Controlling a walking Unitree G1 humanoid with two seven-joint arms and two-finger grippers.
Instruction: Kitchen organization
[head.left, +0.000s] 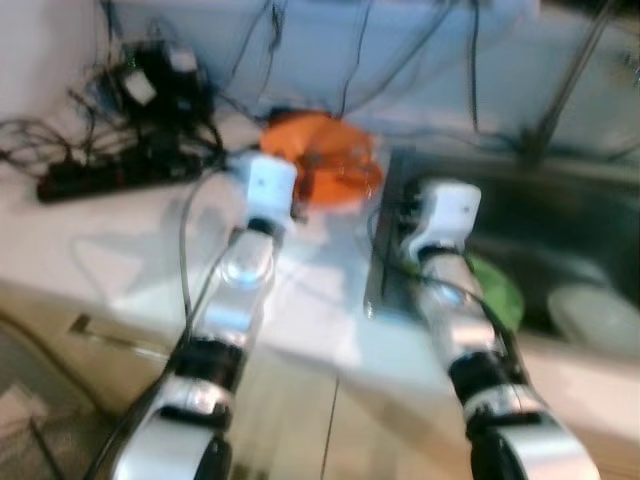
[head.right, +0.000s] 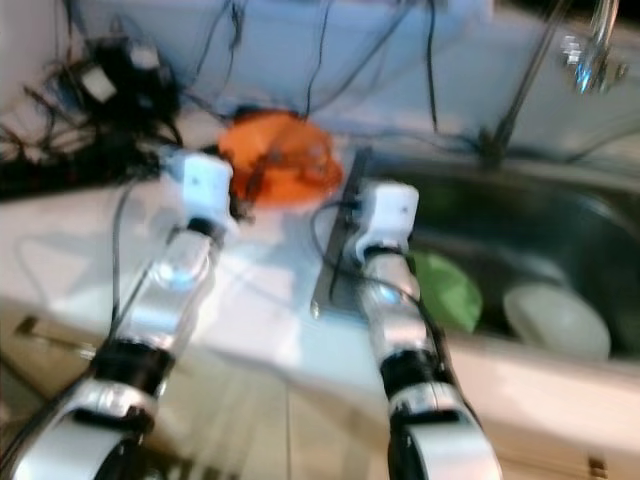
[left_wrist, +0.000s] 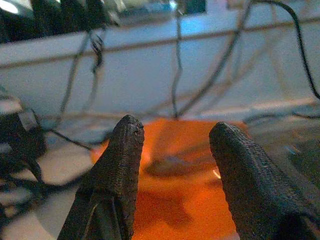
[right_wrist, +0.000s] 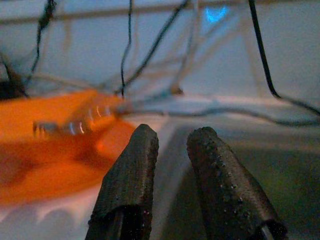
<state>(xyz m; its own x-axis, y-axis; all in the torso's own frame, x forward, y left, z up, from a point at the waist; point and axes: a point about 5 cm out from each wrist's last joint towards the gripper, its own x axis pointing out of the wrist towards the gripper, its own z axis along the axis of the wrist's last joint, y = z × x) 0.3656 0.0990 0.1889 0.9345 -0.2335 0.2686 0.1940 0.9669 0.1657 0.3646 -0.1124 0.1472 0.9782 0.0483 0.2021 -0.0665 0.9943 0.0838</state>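
Bench (head.left: 110, 250): pale top, runs across the head views, blurred. Sink (head.right: 560, 230): steel basin sunk in at 3 o'clock of the bench, faucet (head.right: 590, 50) at its back edge. In the basin, a green plate (head.right: 450, 290) and a white bowl (head.right: 555, 320) at 3 o'clock of it, close together; contact unclear.

Cable tangle (head.left: 130, 110): black power strip and leads at 10 o'clock on the bench, well apart from the sink.

Orange plate (head.left: 325, 160): the likely target, lying on the bench at 12 o'clock, just beside the sink's near rim. Something small and dark rests in it; too blurred to name.

Left gripper (left_wrist: 175, 165): jaws wide apart, held just short of the orange plate, which sits between and beyond them in the wrist view. Right gripper (right_wrist: 172, 160): jaws nearly together with a narrow gap, nothing between, over the sink rim with the plate off to one side.

Handling, as judgement: plate looks like thin rigid plastic, so light, stiff, glossy and a bit slippery, unlikely to shatter. Flat on the bench gives little purchase from above; best hold is a pinch over the raised rim at the near edge. Keep it level so the contents stay put.
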